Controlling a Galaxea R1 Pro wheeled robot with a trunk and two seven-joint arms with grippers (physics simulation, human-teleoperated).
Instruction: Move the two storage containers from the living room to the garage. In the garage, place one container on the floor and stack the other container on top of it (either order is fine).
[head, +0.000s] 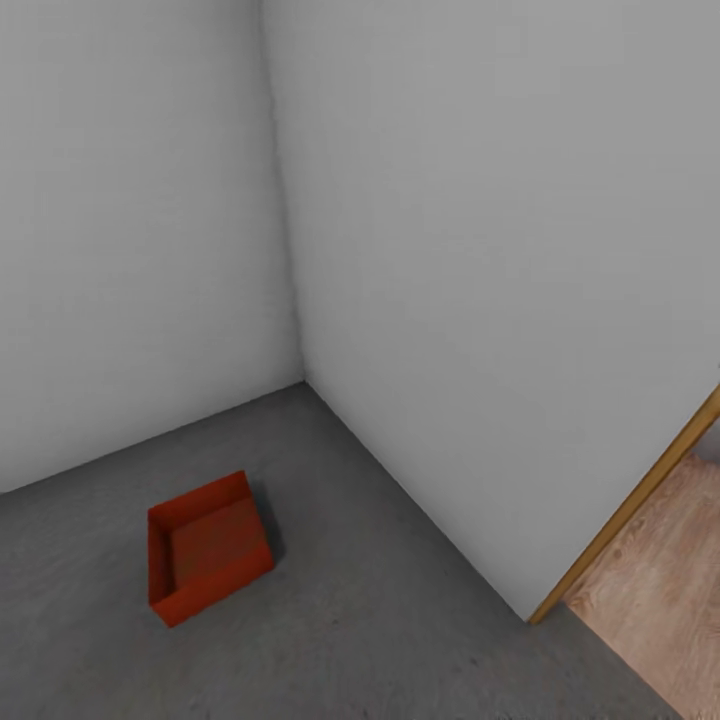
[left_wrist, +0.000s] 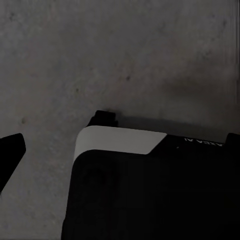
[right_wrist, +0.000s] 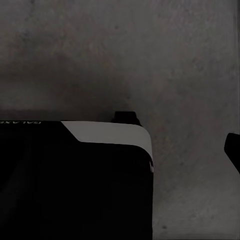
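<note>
Near white wall corner, red container on concrete floor, wood-floored doorway

The bin hides the bit of concrete floor beneath it, and its near wall covers part of its own bottom. The wood floor is cut off by the head view's right edge, and the wall hides the rest of that room. In both wrist views a dark robot body covers much of the concrete. One black tip pokes in at each wrist view's edge; how either claw's fingers stand cannot be told.
</note>
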